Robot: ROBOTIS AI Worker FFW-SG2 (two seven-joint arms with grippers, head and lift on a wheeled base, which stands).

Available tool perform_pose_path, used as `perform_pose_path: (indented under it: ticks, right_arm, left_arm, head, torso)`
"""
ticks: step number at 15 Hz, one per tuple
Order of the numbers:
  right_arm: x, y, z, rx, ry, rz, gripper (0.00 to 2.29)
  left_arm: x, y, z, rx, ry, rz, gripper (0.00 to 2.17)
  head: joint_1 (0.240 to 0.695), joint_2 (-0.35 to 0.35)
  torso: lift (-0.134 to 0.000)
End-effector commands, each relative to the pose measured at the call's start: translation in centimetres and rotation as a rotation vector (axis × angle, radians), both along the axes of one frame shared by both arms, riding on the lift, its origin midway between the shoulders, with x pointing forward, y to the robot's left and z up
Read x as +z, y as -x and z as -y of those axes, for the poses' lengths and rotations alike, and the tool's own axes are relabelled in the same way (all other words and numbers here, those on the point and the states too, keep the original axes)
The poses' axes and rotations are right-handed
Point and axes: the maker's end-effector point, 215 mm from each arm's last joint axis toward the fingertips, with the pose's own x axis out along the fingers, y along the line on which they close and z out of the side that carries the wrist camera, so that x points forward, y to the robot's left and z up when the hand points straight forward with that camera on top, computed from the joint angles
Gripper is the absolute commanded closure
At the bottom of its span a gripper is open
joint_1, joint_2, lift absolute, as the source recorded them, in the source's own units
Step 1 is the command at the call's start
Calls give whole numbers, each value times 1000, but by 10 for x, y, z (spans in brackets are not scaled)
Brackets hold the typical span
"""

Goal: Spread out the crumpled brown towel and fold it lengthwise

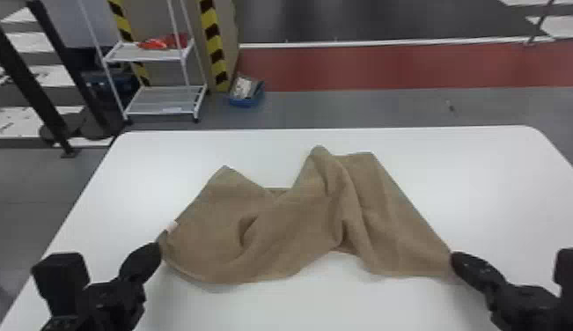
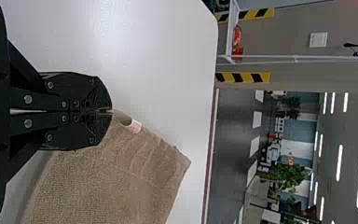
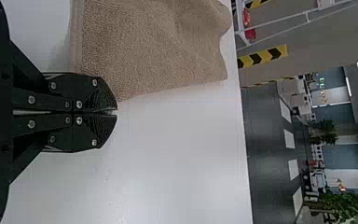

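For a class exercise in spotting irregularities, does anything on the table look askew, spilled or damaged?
Only the brown towel looks askew: deep wrinkles cross its middle and its far edge dips between two peaks, so it isn't spread flat. No spill or damage stands out.

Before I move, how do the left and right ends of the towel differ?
The left end carries a small white tag; the right end shows none. The left end's outer edge looks shorter, the right end's longer. Both are brown, the left's near corner at the left gripper, the right's at the right gripper.
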Motion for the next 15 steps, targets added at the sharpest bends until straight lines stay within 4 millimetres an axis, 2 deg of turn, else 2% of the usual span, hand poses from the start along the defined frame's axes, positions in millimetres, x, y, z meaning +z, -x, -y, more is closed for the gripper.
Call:
perform_pose_path:
  ticks: [1,3,6,9,11,13,15]
  right_arm:
    - [15,-4,-4,9,-2,31,1359]
    - [38,-9,-6,13,-16,77,1359]
    - [80,-16,6,7,0,132,1359]
    - [116,-20,47,-46,54,163,1359]
    - [131,-18,88,-115,106,182,1359]
    - [145,-14,129,-186,138,199,1359]
    - [148,-12,157,-238,155,195,1359]
  left_arm:
    - [1,0,1,-1,2,2,1352]
    - [5,-2,1,-2,0,10,1352]
    - [36,-12,-5,7,-17,79,1352]
    - [92,-23,-23,45,-61,173,1352]
    - [124,-28,-26,63,-76,227,1352]
    - [142,-31,-27,70,-68,259,1352]
    - [144,-32,-26,66,-72,255,1352]
  head:
    - [695,80]
    - [695,84]
    - [695,86]
    - [695,75]
    - [695,60]
    - [695,15]
    - [695,-25]
  torso:
    - [-128]
    - [-128]
    - [-128]
    - [-128]
    - [-128]
    - [-128]
    - [-128]
